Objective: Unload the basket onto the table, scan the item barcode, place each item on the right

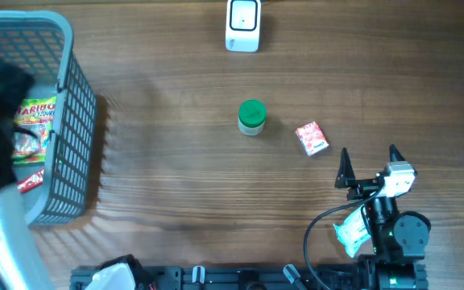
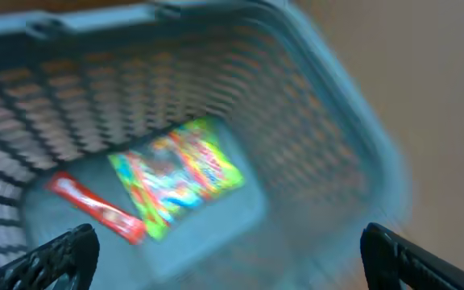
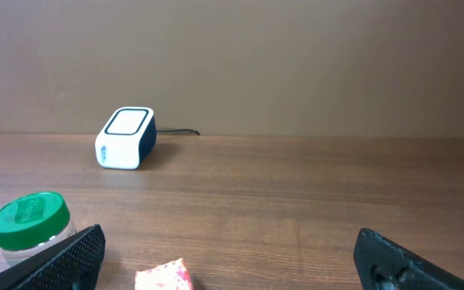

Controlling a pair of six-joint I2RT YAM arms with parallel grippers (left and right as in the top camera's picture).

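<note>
left gripper: [image 2: 216, 259] fingers spread wide, nothing between them; hangs above the basket [image 1: 75, 137], looking down into it (view is blurred)
right gripper: [image 1: 369, 165] jaws wide apart, empty, low over the table [image 1: 176, 169] at the near right; its wrist view faces the scanner
right fingertips: [image 3: 64, 256] dark tips at both bottom corners of the wrist view, touching nothing
nearest item: red packet [image 1: 312, 138], flat on the table just ahead and to the left of the right gripper, apart from it; barcode side can't be told
next item out: green-lid jar [image 1: 251, 117], upright, near the packet on its left, not touching it
scanner: [image 1: 242, 24] white box at the far edge, cable trailing off behind, well apart from both loose items
basket contents: candy bag [image 2: 176, 177] lying flat on the floor, red bar [image 2: 95, 208] just beside it on the near side
step in hand: my read is between items; both arms are empty, two goods sit in the basket, two wait on the table
next move: left arm looks best placed; lower into the basket, close on an item there, lift, turn the code toward the scanner window
watch: basket item is thin and flat, so fingers may slide over it
</note>
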